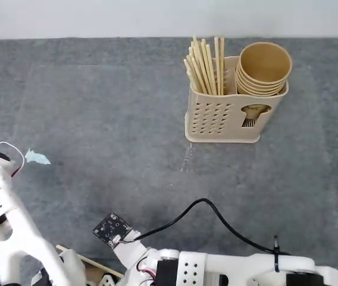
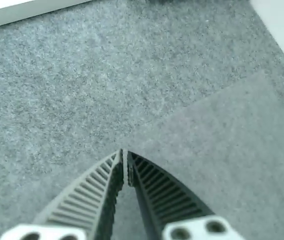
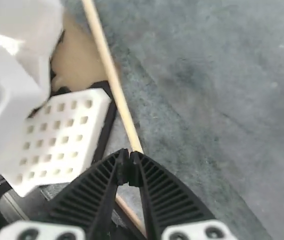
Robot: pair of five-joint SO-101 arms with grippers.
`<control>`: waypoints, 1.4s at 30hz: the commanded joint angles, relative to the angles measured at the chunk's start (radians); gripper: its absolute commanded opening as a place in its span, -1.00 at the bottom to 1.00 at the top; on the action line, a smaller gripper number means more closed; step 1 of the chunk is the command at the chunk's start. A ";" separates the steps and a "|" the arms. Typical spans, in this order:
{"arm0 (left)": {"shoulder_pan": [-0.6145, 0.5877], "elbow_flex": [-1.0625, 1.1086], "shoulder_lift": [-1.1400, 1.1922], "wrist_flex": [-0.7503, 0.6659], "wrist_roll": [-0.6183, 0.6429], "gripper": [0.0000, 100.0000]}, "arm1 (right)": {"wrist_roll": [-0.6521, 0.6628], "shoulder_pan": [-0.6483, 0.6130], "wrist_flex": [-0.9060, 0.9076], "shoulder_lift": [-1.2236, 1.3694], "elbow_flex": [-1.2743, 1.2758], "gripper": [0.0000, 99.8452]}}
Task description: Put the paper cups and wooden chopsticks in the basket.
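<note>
One wooden chopstick [image 3: 111, 75] apparently left to deliver; otherwise nearly finished, judging by the basket [image 1: 216, 122]. Standing upright at the far side of the grey mat [image 1: 97, 119], with a bundle of chopsticks [image 1: 205, 62] leaning in one compartment and a stack of paper cups [image 1: 265, 65] nested in the neighbouring one. Down at the near edge of the table, well apart from the basket and between the two arm bases: that last chopstick, lying at a slant, either just above the surface or on it, hard to say which. Not yet held by the right gripper [image 3: 129, 167], fingers shut on nothing beside the wood, the long part sticking out ahead past a white perforated arm part [image 3: 57, 135]. As for the left gripper [image 2: 124, 162], poised over bare mat, fingertips closed against each other with nothing between them. Off to one side, a small pale-blue scrap [image 1: 37, 157], no part of the job. Remaining, as a judgement: pick up the stick, carry it across the mat, tip it upright over the chopstick compartment, and let go beside the others. Worth guarding against a knock of the long free end on the neighbouring arm or on the sticks already in the basket.
</note>
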 commanded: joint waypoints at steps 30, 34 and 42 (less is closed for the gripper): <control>0.000 0.008 -0.026 -0.014 0.012 -0.97 | 0.015 -0.085 -0.179 0.001 0.101 -0.65; 0.000 0.008 -0.026 -0.014 0.012 -0.97 | 0.028 -0.084 -0.105 0.001 0.064 -0.65; 0.000 0.008 -0.026 -0.015 0.012 -0.97 | 0.032 -0.059 -0.027 0.002 0.031 -0.65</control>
